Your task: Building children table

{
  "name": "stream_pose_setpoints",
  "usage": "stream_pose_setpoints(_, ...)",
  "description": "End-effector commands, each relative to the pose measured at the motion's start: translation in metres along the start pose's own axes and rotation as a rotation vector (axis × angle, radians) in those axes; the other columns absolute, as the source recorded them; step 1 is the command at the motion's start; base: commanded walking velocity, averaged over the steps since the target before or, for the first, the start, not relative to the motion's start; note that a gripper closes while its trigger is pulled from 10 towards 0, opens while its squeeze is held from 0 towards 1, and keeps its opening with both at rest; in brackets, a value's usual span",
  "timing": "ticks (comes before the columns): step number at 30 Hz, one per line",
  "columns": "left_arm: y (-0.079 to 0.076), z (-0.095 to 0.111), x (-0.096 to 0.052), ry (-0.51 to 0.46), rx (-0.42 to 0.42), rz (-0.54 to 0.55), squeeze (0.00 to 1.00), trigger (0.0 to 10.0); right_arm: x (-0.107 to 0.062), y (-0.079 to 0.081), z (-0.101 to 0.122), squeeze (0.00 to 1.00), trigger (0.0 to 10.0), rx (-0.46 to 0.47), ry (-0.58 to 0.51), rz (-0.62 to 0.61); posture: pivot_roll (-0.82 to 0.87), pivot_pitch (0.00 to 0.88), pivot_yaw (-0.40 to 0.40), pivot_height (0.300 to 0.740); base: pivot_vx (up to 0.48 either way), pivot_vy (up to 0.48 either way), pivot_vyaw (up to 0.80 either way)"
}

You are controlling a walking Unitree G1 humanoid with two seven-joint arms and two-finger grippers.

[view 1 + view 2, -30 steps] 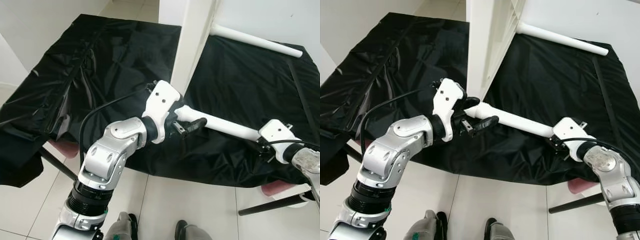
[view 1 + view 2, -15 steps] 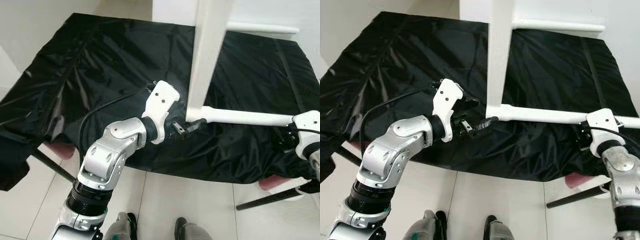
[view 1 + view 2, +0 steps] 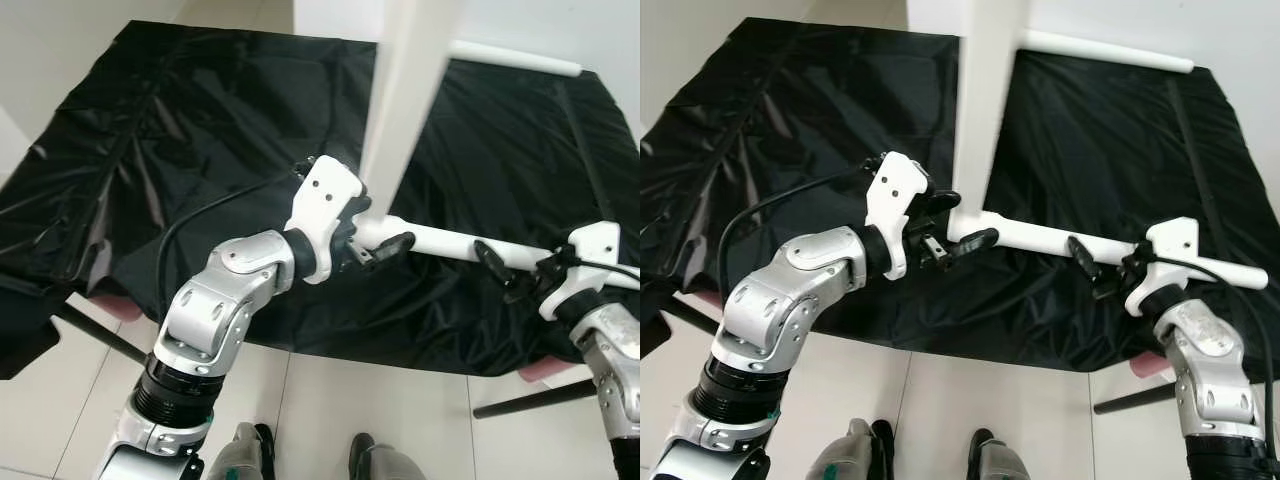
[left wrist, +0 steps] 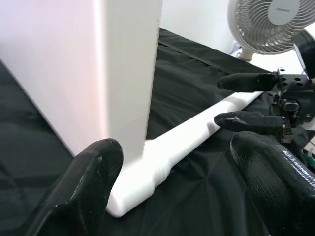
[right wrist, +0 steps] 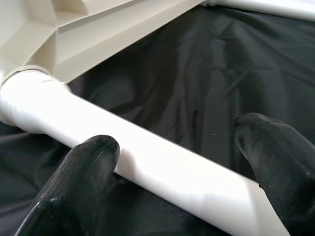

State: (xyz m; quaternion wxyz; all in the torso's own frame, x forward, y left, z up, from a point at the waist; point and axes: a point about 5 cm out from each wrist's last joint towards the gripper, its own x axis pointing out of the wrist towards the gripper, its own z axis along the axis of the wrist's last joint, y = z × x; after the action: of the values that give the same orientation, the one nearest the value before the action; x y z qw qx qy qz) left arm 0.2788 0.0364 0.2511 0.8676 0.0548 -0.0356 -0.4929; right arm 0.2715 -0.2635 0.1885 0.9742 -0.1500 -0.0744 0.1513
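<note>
tabletop (image 3: pixel 410 80): white, on edge over black-sheeted bench (image 3: pixel 200 130) | leg (image 3: pixel 450 243): white tube, lies across sheet, one end at tabletop's lower corner | left tool (image 3: pixel 385 235): fingers parted around that joint, grip cannot tell | right tool (image 3: pixel 500 272): spread wide, straddling leg mid-length, holding nothing | second leg (image 3: pixel 515 58): far edge

My arms are brushed silver metal with white plastic wrist housings. My left pincer (image 3: pixel 385 248) has matt black, finely pebbled rubbery fingers (image 4: pixel 93 177). The table leg (image 3: pixel 1040 237) looks like smooth white plastic with a soft sheen, as does the tabletop panel (image 3: pixel 405 95). The black cloth (image 3: pixel 170 130) is thin, crinkled and glossy. Floor tiles (image 3: pixel 380 410) are pale and polished.
</note>
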Motion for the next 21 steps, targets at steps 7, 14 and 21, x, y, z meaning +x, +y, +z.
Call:
stream_pose_setpoints(7, -0.003, 0.002, -0.002, -0.001, -0.008, -0.010, 0.00, 10.0, -0.015, 0.015, 0.005, 0.00, 10.0, 0.179, -0.096, -0.011, 0.11, 0.201, 0.018, 0.740, 0.000, 0.000, 0.00)
stream_pose_setpoints(14, 0.002, -0.002, -0.002, 0.015, -0.029, 0.024, 0.00, 10.0, -0.014, 0.024, 0.012, 0.00, 10.0, 0.271, -0.164, -0.056, 0.11, 0.202, 0.022, 0.740, 0.000, 0.000, 0.00)
stream_pose_setpoints(21, 0.005, -0.017, -0.014, -0.004, -0.094, 0.025, 1.00, 10.0, -0.003, 0.043, 0.009, 0.00, 10.0, 0.375, -0.191, -0.121, 0.10, 0.195, 0.004, 0.740, 0.000, 0.000, 0.00)
